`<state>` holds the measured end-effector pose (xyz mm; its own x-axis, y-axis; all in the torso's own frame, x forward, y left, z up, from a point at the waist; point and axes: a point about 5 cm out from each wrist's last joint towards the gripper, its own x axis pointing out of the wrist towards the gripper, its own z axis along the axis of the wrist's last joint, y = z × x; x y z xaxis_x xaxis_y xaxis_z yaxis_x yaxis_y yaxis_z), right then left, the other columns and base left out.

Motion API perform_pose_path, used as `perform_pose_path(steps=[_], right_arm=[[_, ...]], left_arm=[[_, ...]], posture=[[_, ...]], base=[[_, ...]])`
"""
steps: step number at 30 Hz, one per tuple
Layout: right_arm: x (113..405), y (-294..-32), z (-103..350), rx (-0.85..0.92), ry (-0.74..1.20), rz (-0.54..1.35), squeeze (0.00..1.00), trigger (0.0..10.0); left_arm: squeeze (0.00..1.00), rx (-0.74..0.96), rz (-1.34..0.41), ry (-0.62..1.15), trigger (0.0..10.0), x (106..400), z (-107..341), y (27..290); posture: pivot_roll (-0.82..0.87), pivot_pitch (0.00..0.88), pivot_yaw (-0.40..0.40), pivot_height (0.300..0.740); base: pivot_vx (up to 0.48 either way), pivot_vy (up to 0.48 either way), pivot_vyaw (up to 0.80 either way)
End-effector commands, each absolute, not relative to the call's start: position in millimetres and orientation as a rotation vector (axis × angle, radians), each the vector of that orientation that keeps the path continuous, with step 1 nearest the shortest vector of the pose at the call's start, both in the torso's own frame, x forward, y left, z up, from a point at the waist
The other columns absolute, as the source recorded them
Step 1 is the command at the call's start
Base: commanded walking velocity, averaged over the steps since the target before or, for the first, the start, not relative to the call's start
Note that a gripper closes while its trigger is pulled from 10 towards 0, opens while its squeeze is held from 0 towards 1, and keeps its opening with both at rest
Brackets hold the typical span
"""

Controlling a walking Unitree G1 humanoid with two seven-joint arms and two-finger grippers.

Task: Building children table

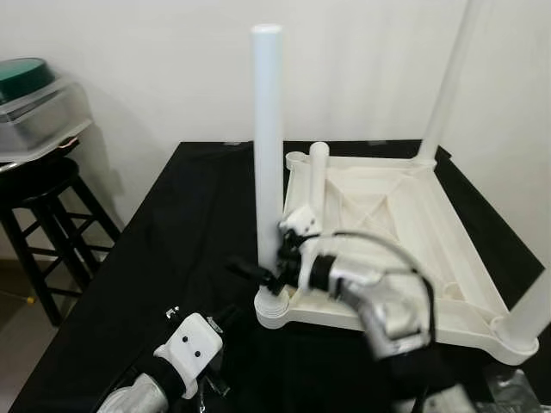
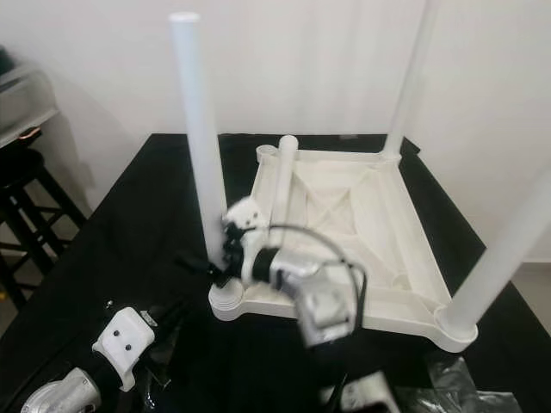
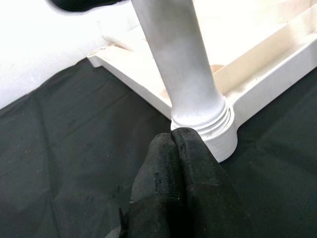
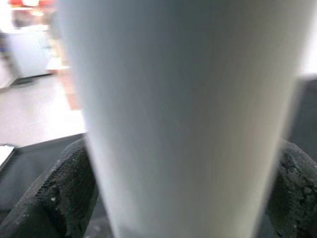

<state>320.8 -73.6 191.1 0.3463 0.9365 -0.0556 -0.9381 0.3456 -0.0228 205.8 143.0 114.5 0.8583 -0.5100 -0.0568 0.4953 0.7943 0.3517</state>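
Observation:
An upside-down white plastic table top lies on the black cloth. A tall white leg stands upright in the near-left corner socket. My right gripper is shut on this leg well above the socket, with a black finger on each side of it. My left gripper is shut on nothing, low over the cloth, its tips close to the socket's ribbed collar. Two more legs stand at the far-right and near-right corners. A fourth leg lies loose by the far-left socket.
A dark wooden stool stands left of the table and carries a clear plastic box with a green lid. A white wall rises close behind. Crumpled clear plastic lies at the near right corner of the cloth.

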Motion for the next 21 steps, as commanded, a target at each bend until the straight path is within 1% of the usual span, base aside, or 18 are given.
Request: perform_pose_path(steps=[1, 5, 13, 14, 16, 17, 21], right_arm=[[321, -75, 195, -0.061, 0.021, 1.317, 0.0, 10.0], [339, -85, 211, -0.062, 0.023, 1.369, 0.0, 10.0], [355, -88, 209, -0.078, 0.102, 1.433, 0.0, 10.0], [356, -88, 210, -0.057, 0.105, 1.46, 0.0, 8.0], [356, -88, 210, -0.057, 0.105, 1.46, 0.0, 8.0], [356, -87, 209, -0.055, 0.118, 1.468, 0.0, 0.0], [355, -87, 201, -0.053, 0.157, 1.523, 0.0, 0.0]], left_arm=[[0.0, 0.369, -0.533, -0.029, 10.0, 205, 111, 145], [0.0, 0.368, -0.533, -0.029, 10.0, 204, 111, 144], [0.0, 0.372, -0.529, -0.03, 10.0, 203, 112, 144], [0.0, 0.372, -0.526, -0.03, 10.0, 203, 112, 144], [0.0, 0.372, -0.526, -0.03, 10.0, 203, 112, 144], [0.0, 0.372, -0.526, -0.029, 10.0, 203, 112, 144], [0.0, 0.372, -0.53, -0.028, 10.0, 203, 112, 143]], posture=[[-0.01, 0.0, 0.0, 0.74], [-0.01, 0.0, -0.003, 0.74], [0.01, 0.0, -0.008, 0.74], [0.01, 0.0, -0.008, 0.74], [0.01, 0.0, -0.008, 0.74], [0.01, 0.0, -0.004, 0.74], [0.01, 0.0, 0.0, 0.74]], base=[[0.0, 0.0, 0.0], [0.0, 0.0, 0.0], [0.0, 0.0, 0.0], [0.0, 0.0, 0.0], [0.0, 0.0, 0.0], [0.0, 0.0, 0.0], [0.0, 0.0, 0.0]])
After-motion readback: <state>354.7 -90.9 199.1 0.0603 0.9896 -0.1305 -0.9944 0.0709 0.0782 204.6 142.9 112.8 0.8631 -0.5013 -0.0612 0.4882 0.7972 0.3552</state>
